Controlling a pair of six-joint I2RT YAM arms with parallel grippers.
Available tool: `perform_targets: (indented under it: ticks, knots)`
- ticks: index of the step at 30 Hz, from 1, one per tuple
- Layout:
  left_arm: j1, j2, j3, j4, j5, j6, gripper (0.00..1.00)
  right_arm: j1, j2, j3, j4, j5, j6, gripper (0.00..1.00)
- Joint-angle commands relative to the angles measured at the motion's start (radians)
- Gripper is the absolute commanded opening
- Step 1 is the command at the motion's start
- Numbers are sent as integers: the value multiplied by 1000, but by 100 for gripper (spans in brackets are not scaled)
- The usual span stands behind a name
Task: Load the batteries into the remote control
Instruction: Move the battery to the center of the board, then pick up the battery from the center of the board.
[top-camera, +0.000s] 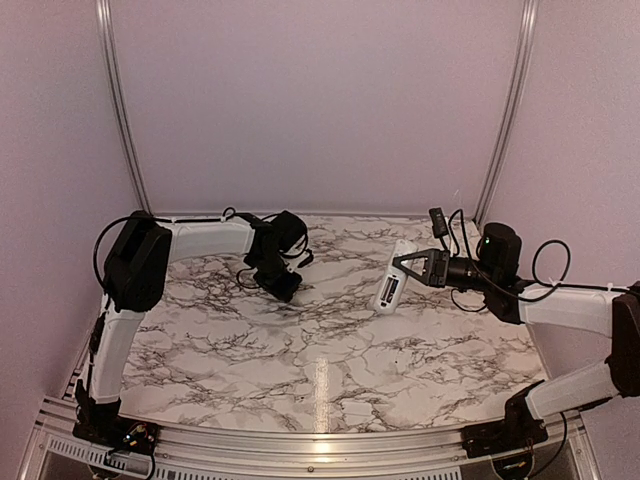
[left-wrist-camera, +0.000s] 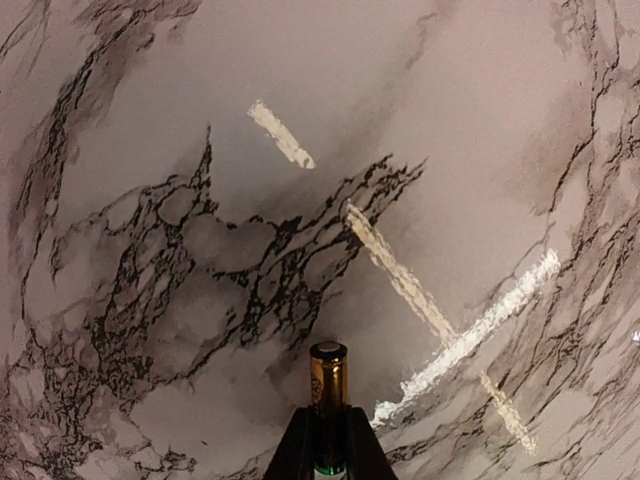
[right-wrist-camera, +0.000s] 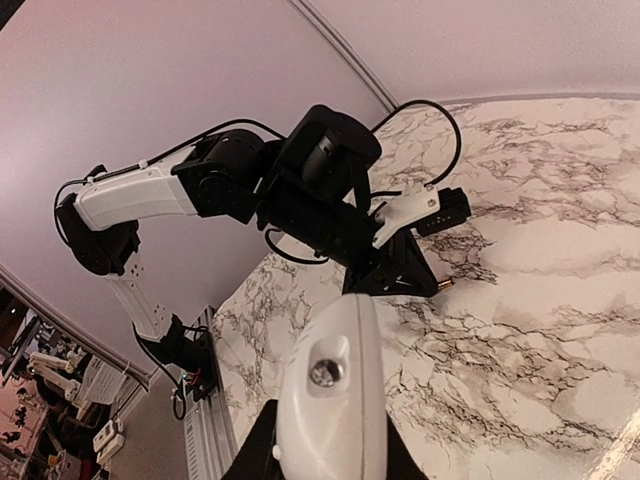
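Observation:
A golden-brown battery (left-wrist-camera: 328, 385) sticks out past the tips of my left gripper (left-wrist-camera: 328, 418), whose black fingers are shut on its sides. This gripper (top-camera: 286, 286) hovers low over the marble table's back left. From the right wrist view the battery's tip (right-wrist-camera: 444, 284) pokes out of the left gripper (right-wrist-camera: 425, 285). My right gripper (top-camera: 407, 266) is shut on the white remote control (top-camera: 390, 283), held above the table at centre right. In the right wrist view the remote control (right-wrist-camera: 335, 400) shows its rounded end with a small round grey spot, pointed towards the left arm. No other batteries are in view.
The marble-patterned table (top-camera: 330, 350) is enclosed by pale walls at the back and sides. A metal rail (top-camera: 300, 445) runs along the near edge by the arm bases. Cables (top-camera: 455, 235) loop off the right wrist.

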Motion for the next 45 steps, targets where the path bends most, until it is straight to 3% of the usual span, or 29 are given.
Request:
perform_targets:
  ticks: [1,11,23,35,45]
  knots:
    - [-11,-97,-108,-47,34,-230,0,-8,6,-12,53,-31,50,0]
    - [-48,-199,-297,-25,125,-468,0,13,4,-73,79,-40,96,0]
    - [-192,-521,-535,122,158,-409,0,109,72,-155,274,43,303,0]
    - [-335,-654,-505,245,231,-532,0,219,179,-169,386,148,479,0]
    - [-350,-593,-421,214,252,-578,0,266,271,-146,469,210,530,0]
